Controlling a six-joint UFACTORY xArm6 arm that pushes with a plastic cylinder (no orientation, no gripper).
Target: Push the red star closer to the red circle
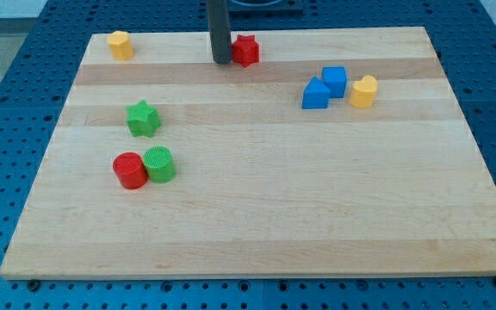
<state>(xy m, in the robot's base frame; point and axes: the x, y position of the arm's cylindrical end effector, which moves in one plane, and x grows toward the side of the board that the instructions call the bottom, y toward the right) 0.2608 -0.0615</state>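
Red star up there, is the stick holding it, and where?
Nothing is held. My tip has no grip; it only stands at the left side of the red star, seemingly touching it.

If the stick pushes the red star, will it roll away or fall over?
Probably neither. The red star looks squat and sits flat on the board, so it should slide. Its points may make it spin if pushed off-centre. My tip is right beside it on the view's left, so the star would likely move right, away from the red circle.

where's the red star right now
The red star sits near the view's top edge of the board, just left of centre, with my tip right beside it on its left.
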